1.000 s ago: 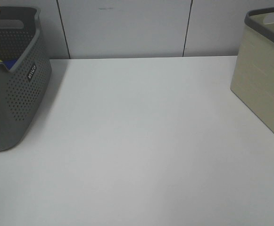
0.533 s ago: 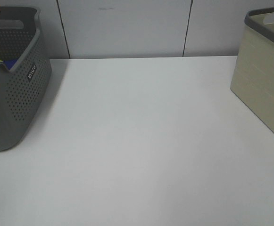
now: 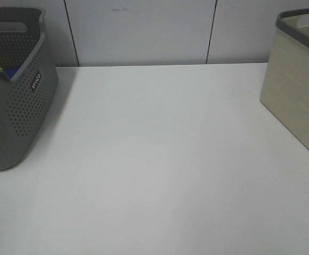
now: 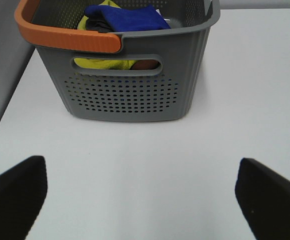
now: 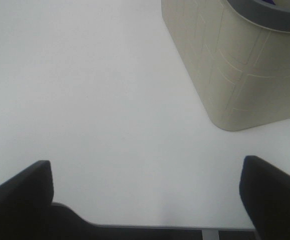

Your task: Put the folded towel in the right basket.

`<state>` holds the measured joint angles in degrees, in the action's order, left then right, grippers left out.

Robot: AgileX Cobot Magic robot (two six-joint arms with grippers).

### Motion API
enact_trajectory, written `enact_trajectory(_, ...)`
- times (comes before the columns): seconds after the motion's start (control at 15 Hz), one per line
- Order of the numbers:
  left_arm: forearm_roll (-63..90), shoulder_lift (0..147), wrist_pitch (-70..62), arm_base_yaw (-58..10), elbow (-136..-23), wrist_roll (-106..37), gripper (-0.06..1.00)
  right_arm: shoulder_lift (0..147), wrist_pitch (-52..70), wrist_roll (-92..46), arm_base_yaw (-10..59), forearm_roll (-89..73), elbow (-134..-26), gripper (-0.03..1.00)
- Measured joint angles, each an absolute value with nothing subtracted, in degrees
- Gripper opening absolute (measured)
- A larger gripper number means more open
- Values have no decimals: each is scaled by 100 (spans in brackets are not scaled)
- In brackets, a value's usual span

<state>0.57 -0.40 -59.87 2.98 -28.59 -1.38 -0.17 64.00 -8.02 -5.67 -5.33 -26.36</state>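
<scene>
perforated grey basket (image 3: 16,106), beige basket (image 3: 298,101)

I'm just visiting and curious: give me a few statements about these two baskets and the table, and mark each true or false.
1. The grey perforated plastic basket has an orange handle. True.
2. That basket is empty. False: blue cloth and yellow cloth lie inside.
3. The beige basket with a dark grey rim stands at the white table's right side. True.
4. The left end effector grips a towel. False: it is open, holding nothing.
</scene>
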Motion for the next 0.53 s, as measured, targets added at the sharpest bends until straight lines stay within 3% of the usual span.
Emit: enact_trajectory(0.53, 57, -40, -5987, 298, -2859, -138, 99, -17, 6400, -802, -567, -533, -2636, 97)
